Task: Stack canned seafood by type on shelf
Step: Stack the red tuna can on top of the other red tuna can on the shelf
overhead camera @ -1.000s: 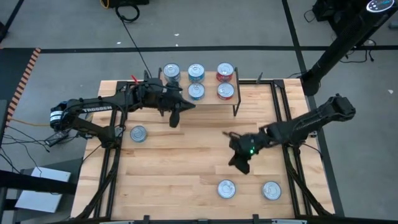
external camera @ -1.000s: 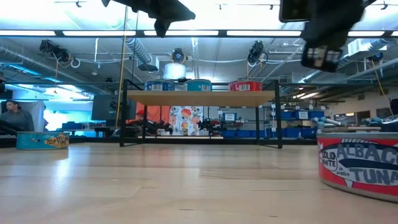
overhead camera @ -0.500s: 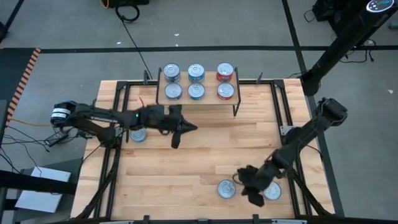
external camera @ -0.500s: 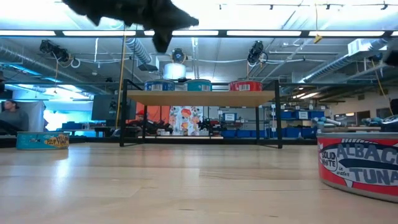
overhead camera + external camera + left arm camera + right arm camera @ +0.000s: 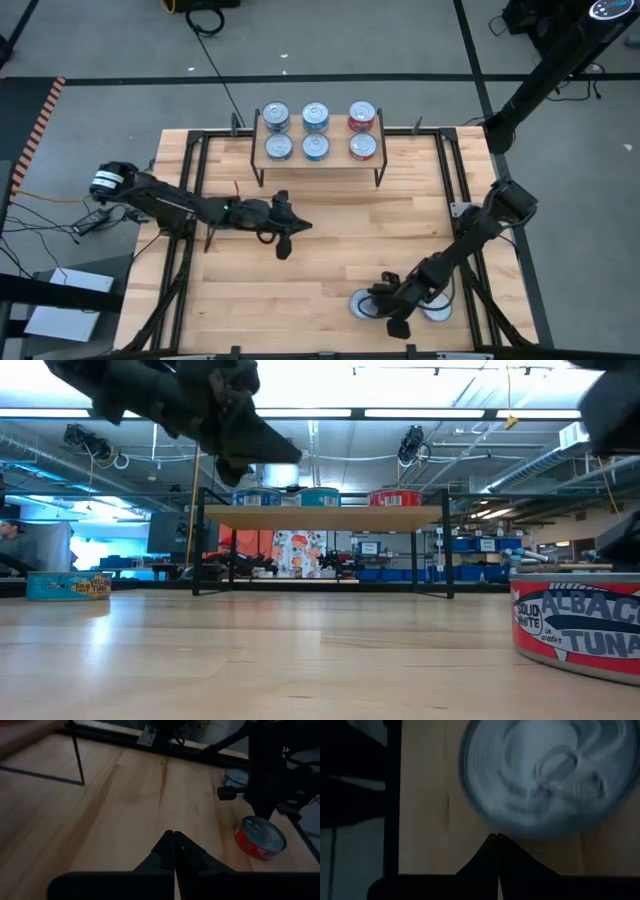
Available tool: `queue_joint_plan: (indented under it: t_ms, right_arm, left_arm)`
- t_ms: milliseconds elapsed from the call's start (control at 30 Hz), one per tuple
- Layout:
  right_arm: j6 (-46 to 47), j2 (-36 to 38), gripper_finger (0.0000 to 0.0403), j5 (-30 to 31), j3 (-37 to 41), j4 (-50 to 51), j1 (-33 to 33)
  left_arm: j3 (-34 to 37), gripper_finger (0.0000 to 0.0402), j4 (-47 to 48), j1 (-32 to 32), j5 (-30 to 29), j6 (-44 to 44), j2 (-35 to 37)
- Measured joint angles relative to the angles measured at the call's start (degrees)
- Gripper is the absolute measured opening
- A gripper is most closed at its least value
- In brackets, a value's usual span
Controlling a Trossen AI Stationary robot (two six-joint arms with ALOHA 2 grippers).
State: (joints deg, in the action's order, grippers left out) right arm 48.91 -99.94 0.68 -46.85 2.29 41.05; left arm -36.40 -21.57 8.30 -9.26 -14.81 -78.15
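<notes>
Six tins stand in two rows on the shelf (image 5: 318,160), among them a red one (image 5: 362,116); the low view shows the shelf (image 5: 325,517) on its black legs. Two more tins sit near the table's near edge, one red-sided (image 5: 358,303) (image 5: 260,836) and one (image 5: 440,310) partly under my right arm. My right gripper (image 5: 384,306) (image 5: 496,839) hovers shut between them, facing a tin's top (image 5: 550,775). My left gripper (image 5: 292,232) (image 5: 174,851) is shut above mid-table. A teal tin (image 5: 68,585) stands at the left, hidden under my left arm from above.
Black rails (image 5: 452,170) run along the tabletop's left and right sides. Bare wood (image 5: 330,240) lies between the shelf and the two near tins. A red tin (image 5: 575,625) looms close in the low view. A person sits far off in the room (image 5: 12,545).
My right gripper has swung from mid-table toward the near edge and come down beside the two near tins. My left gripper has drawn back from the shelf front toward the near edge and dropped lower, its arm now covering the tin at the left.
</notes>
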Motion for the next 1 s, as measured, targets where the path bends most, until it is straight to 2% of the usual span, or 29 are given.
queue_joint_plan:
  t_ms: [100,267,533,733,833,1000]
  right_arm:
    - [-0.55,-1.40,0.0007,0.40,0.00,-3.92,-1.41]
    - [-1.34,-1.26,0.0007,2.82,0.00,-4.18,-4.48]
    - [-7.15,-1.07,0.0007,3.92,-0.02,-5.88,-12.66]
    - [-15.30,-1.07,0.0007,1.07,-0.02,-6.17,-15.95]
    - [-20.02,-1.04,0.0007,-2.78,-0.03,-5.67,-17.82]
    - [-29.72,-0.98,0.0007,-5.96,-0.11,0.16,-22.17]
  left_arm:
    - [0.00,0.0001,-5.82,0.65,1.22,-1.51,-4.55]
    - [-0.01,0.0001,-14.23,2.09,1.52,-4.51,-11.59]
    - [-0.11,0.0001,-18.21,3.57,1.69,-6.31,-19.16]
    - [-0.13,0.0001,-19.93,3.87,1.71,-6.85,-22.70]
    - [-0.15,0.0001,-20.43,3.86,1.73,-6.64,-23.60]
    - [-0.15,0.0001,-20.85,3.86,1.73,-6.63,-23.95]
